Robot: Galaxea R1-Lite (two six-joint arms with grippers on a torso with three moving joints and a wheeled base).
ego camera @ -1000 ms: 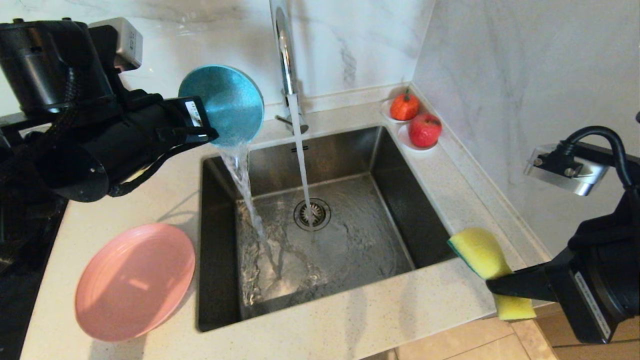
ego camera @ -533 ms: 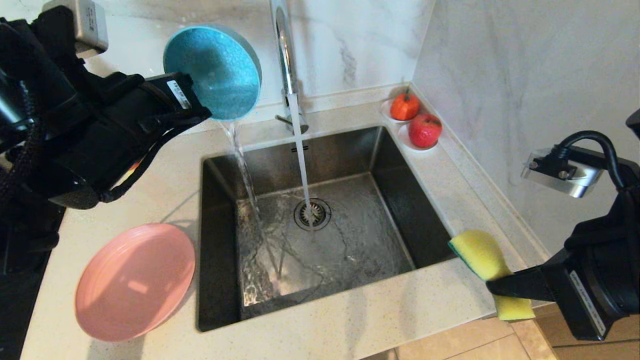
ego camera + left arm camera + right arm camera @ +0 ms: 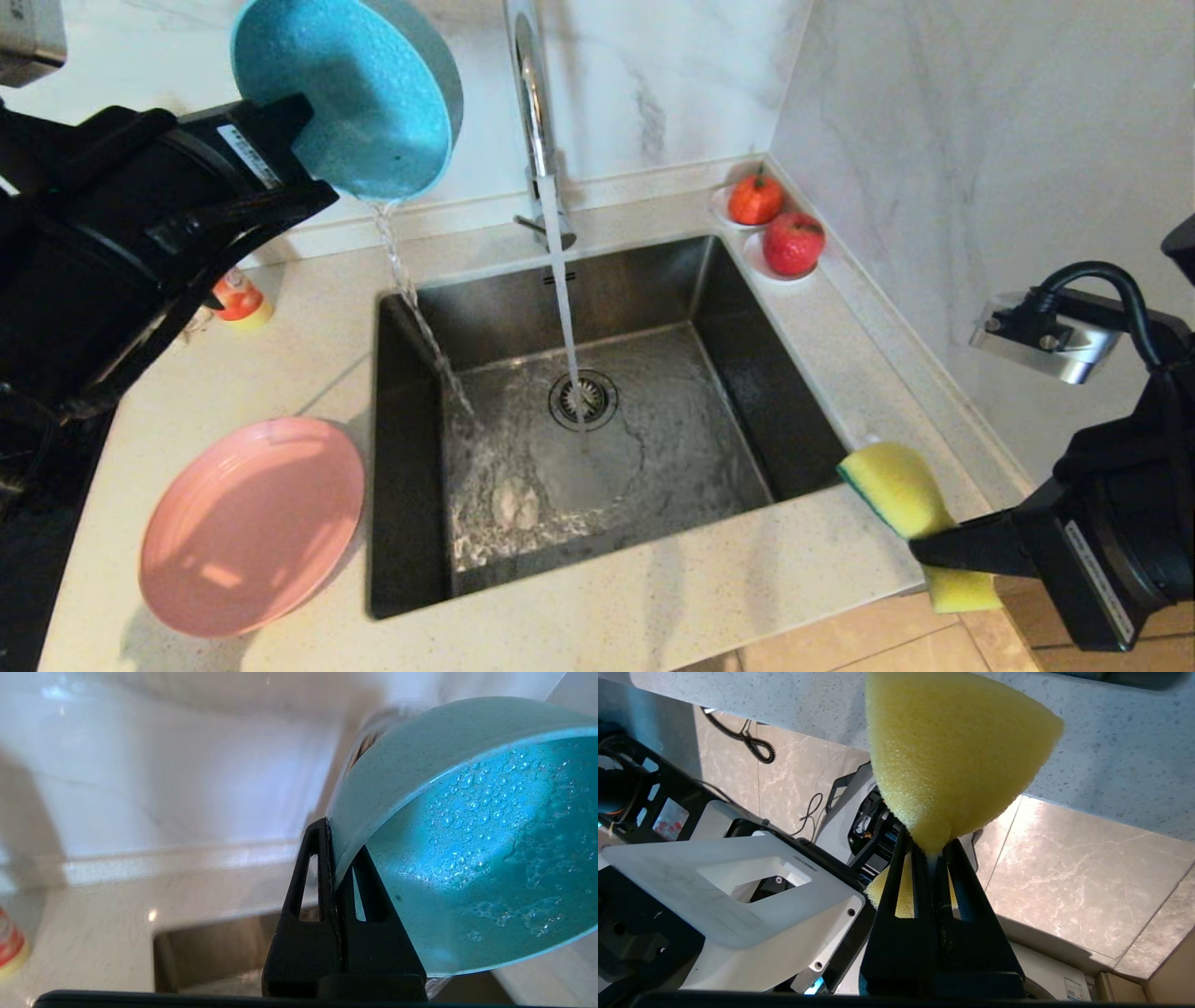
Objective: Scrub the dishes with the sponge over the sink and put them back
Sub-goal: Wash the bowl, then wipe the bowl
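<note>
My left gripper (image 3: 301,154) (image 3: 337,842) is shut on the rim of the teal-blue bowl (image 3: 350,93) (image 3: 472,849), held high and tipped on edge at the back left of the sink (image 3: 411,560). A thin stream of water falls from the bowl into the basin. The pink plate (image 3: 250,525) lies on the counter left of the sink. My right gripper (image 3: 924,549) (image 3: 930,847) is shut on the yellow sponge (image 3: 901,495) (image 3: 952,760), pinching its middle, off the counter's front right corner. The tap (image 3: 527,84) runs onto the drain strainer (image 3: 583,399).
Two red fruits (image 3: 794,241) on small white dishes sit at the sink's back right corner by the marble wall. A small red and yellow object (image 3: 238,299) stands on the counter under my left arm. Tiled floor (image 3: 887,644) lies beyond the counter's front edge.
My left arm has lifted the bowl up and to the left, and the water pouring from it has thinned. The right gripper and sponge have sunk only a little.
</note>
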